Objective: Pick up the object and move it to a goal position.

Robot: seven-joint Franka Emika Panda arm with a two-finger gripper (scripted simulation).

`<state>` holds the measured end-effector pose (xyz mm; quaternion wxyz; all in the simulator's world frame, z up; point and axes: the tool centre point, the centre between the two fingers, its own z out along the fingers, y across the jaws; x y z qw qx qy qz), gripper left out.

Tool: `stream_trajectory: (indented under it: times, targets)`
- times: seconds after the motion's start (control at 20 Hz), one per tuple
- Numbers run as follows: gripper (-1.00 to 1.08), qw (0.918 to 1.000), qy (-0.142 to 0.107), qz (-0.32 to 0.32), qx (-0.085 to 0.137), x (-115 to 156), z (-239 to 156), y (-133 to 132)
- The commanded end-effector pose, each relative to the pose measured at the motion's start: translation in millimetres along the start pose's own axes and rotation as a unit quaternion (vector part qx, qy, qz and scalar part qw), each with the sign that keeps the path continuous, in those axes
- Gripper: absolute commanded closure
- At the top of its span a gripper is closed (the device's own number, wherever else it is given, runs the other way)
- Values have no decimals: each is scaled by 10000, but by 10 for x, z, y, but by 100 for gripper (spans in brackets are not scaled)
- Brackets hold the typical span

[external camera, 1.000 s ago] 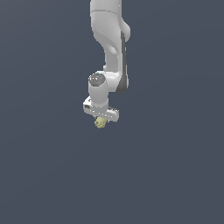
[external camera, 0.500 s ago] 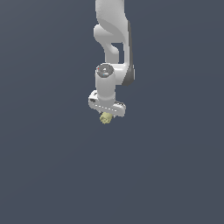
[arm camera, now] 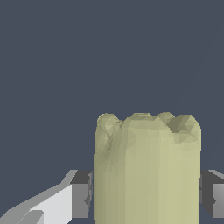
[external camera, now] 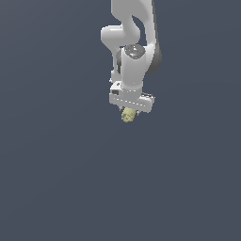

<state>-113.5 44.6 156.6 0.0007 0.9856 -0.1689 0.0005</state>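
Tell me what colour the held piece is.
Pale yellow-olive piece; the wrist view shows it best.

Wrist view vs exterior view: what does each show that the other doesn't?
Only the wrist view shows the gripper's fingers pressed against both sides of the object, and its lumpy end and smooth sides up close. Only the exterior view shows the white arm and the gripper hanging below it. Both show the pale yellow-olive object held in the gripper against a plain dark grey-blue background.
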Motion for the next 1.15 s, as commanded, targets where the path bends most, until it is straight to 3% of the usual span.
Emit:
stream_trajectory:
  times: [0.0,0.6,1.1]
  targets:
    - [108,10000,4,2,-8,-115,-229,-178]
    - [108,10000,0,0,-3,-515,-1092,-887]
    - [108,10000,-6,-1,5,-606,-1329,-1096]
